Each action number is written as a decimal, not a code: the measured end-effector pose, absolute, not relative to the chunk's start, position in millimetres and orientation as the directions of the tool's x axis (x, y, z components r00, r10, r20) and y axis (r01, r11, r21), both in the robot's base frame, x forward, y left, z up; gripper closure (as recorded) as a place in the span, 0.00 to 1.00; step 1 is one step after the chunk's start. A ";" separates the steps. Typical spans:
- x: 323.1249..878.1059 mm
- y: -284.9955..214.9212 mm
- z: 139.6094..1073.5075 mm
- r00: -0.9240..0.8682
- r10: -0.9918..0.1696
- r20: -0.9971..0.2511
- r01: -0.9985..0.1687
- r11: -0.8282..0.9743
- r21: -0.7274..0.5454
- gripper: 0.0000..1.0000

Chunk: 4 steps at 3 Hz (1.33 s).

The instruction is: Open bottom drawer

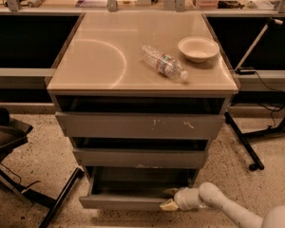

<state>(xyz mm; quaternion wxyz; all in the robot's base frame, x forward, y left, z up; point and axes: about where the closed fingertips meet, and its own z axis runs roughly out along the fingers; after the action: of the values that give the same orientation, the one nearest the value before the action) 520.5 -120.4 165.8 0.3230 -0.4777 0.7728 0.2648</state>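
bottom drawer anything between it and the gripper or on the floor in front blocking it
Nothing visible. The gripper is at the right front edge of the bottom drawer, with nothing between them. The floor in front looks bare; a black stand leg lies left of the drawer's corner, outside its path.

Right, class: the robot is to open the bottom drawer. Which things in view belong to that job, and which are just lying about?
Belong to the job:
- bottom drawer, partly pulled out
- gripper, at the right end of that drawer's front

Just lying about:
- water bottle, on its side on the cabinet top
- bowl, upright, to the right of the bottle
- top drawer and middle drawer
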 end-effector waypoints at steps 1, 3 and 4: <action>520.5 -120.4 165.8 -0.335 -0.567 -0.752 -0.910 0.403 0.101 1.00; 503.9 -119.9 168.3 -0.320 -0.603 -0.731 -0.919 0.387 0.082 1.00; 497.5 -119.7 167.0 -0.318 -0.603 -0.732 -0.919 0.386 0.082 1.00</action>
<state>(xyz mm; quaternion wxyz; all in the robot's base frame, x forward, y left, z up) 497.5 -119.7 167.0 0.3126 -0.4930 0.7716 0.2528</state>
